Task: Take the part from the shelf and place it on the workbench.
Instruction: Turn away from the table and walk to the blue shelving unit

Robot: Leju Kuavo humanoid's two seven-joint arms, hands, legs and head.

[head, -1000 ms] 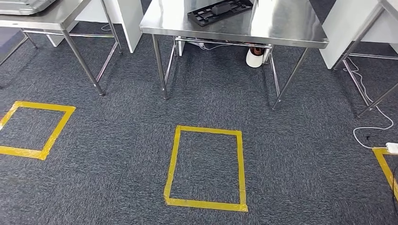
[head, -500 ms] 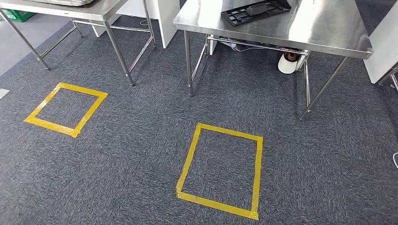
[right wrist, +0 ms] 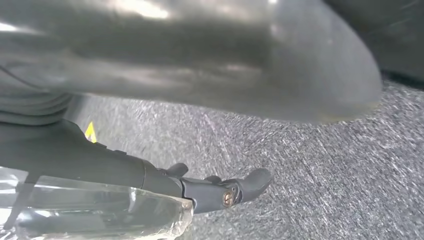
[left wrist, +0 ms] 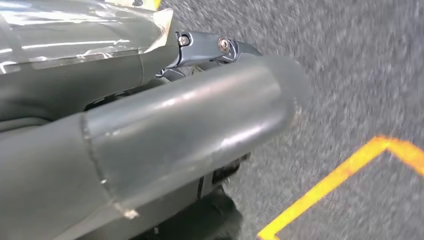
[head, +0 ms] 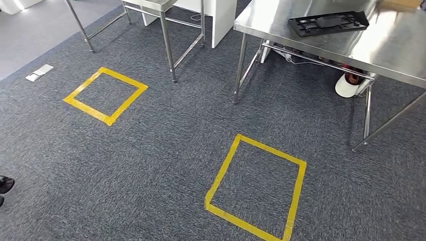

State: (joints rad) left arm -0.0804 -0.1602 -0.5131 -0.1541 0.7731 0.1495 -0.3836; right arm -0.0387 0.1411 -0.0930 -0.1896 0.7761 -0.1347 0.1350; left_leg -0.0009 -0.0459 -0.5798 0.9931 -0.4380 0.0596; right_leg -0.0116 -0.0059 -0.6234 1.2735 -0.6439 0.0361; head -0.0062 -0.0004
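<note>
Your left hand point(left wrist: 165, 125) and right hand point(right wrist: 200, 100) hang over the carpet point(head: 150, 165), empty with fingers stretched out as far as the blurred wrist views let you judge. Over the last second the whole head view has swung, so the camera turned and the tables did not move. A black part point(head: 327, 22) lies on the steel workbench point(head: 392, 55). The shelf isn't ahead; you're likely turning toward it.
</note>
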